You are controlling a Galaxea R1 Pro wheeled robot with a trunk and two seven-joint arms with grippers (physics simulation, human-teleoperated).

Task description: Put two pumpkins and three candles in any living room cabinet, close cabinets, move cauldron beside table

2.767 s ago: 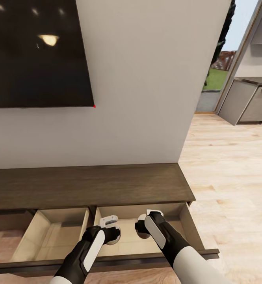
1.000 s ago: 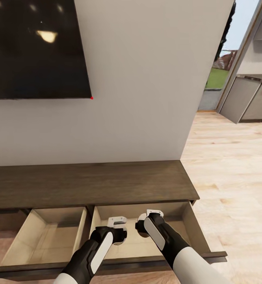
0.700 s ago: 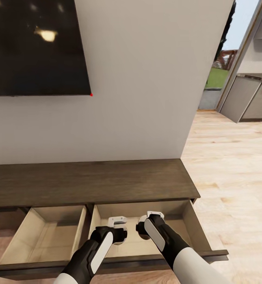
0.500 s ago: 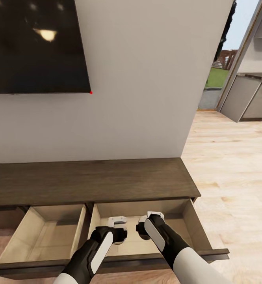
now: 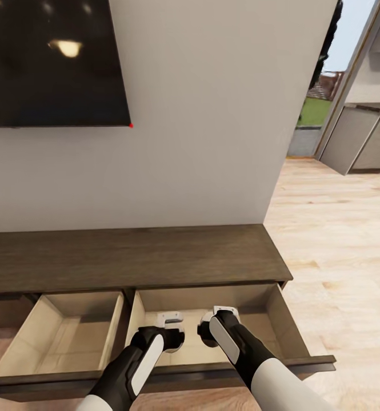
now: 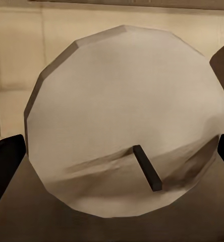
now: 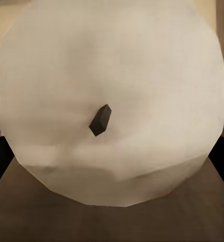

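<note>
Since earlier frame, head view creeping closer; cabinet sliding lower. Am holding left gripper and right gripper over right drawer, each clamping candle. Candles rigid, light, smooth; gripping round sides. Left drawer at 9 o'clock.

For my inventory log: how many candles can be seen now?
2. One candle sits between the left gripper's fingers, another candle between the right gripper's, both over the cabinet's open drawer. Others may be hidden.

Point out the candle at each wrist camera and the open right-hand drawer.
Left candle [image 6: 117, 116]: left wrist view, flat top face.
Right candle [image 7: 112, 75]: right wrist view, top face.
Right-hand drawer [image 5: 290, 325]: head view, its right side wall.
</note>
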